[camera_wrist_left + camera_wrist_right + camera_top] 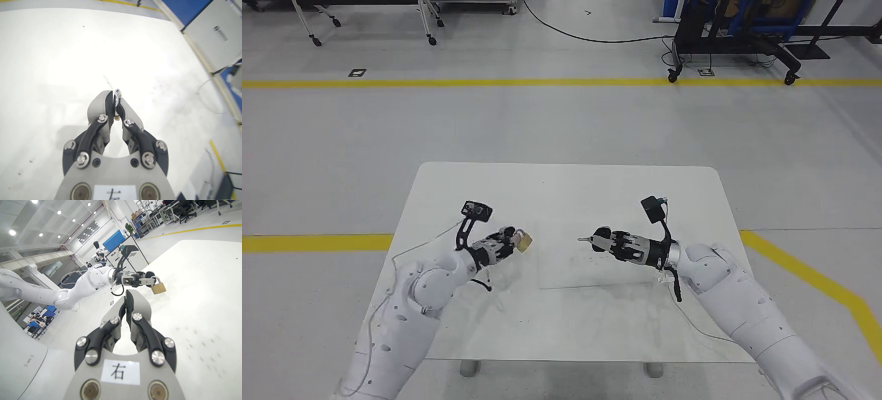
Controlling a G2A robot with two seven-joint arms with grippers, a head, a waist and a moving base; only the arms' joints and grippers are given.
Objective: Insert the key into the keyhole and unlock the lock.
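lock [526,240], key [586,240] apart over white table [562,190]

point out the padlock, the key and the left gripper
padlock [159,289], right wrist view, on its brass body
key [586,240], top view, on its bare metal tip
left gripper [116,98], left wrist view, midway between its fingertips
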